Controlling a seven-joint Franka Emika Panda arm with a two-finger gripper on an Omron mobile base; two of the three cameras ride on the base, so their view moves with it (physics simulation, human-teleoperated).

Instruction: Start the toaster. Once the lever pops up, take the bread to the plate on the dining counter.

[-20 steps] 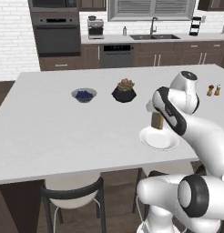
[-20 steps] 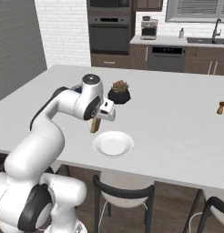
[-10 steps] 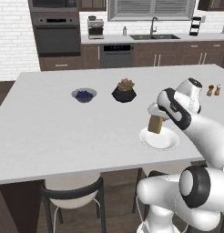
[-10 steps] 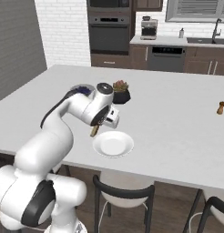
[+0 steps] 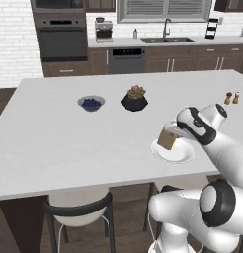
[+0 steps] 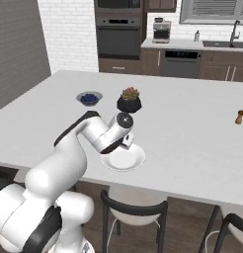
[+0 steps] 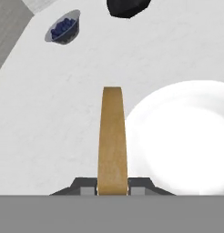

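Hand view: the bread (image 7: 112,139) shows edge-on as a thin tan-brown strip, rising from between the two dark fingers at the bottom of the picture
Gripper: closed on the upper end of the bread (image 5: 167,140); in the left base view the gripper (image 5: 171,132) sits at the end of the white arm, just over the left edge of the plate
Bread look: a flat square brown slice with a slightly paler face, held tilted, its lower corner close above the plate; whether it touches cannot be told
Plate: round, flat and white (image 5: 179,155), bare of food, near the front edge of the counter; in the hand view the plate (image 7: 186,136) lies just right of the bread's edge
Counter: a large plain white slab (image 5: 54,143) with dark stools at its near side
Right base view: the arm bends over the plate (image 6: 124,160), hiding the bread behind the hand
Bowl: small and grey, with blueberries (image 5: 91,103), well apart from the plate, farther back and to the left
Plant: a small succulent in a black pot (image 5: 135,99), just right of the bowl
Shakers: two small brown ones (image 5: 231,97) at the far right of the counter
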